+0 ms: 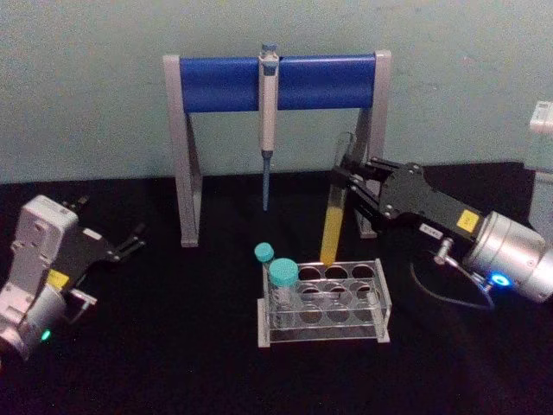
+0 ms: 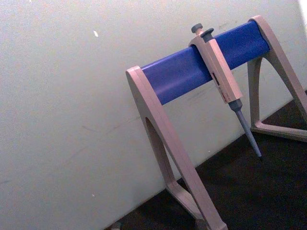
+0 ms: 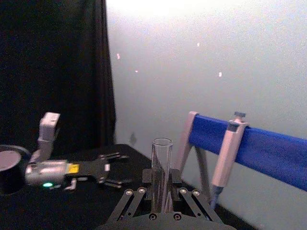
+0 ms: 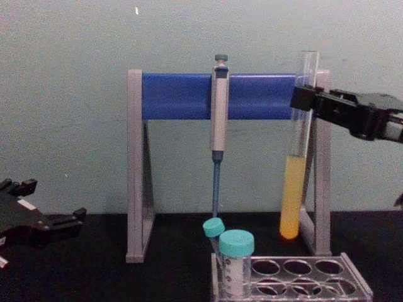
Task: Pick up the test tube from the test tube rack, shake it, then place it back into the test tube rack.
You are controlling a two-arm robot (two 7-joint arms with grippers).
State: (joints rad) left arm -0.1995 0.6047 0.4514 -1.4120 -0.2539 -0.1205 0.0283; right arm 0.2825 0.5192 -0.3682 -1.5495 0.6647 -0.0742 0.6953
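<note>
A grey-and-blue pipette stand (image 1: 225, 84) sits at the back of the black desk (image 1: 155, 346). A pipette (image 1: 268, 104) hangs from the middle of its bar. In front of the stand are a wide teal-capped tube (image 1: 282, 290) and a thin teal-capped tube (image 1: 263, 253).

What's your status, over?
Right gripper shut on test tube, upright, clear above rack. Left gripper open, idle at left. Capped tubes in rack's left end, not obstructing.

1. Head view looks down on the pipette stand (image 1: 216, 84) from high in front.
2. Chest view faces the stand level, lower and nearer.
3. Left wrist view looks up at it from its left, close.
4. Right wrist view looks across from its right; all four share its blue bar (image 4: 182, 95).
</note>
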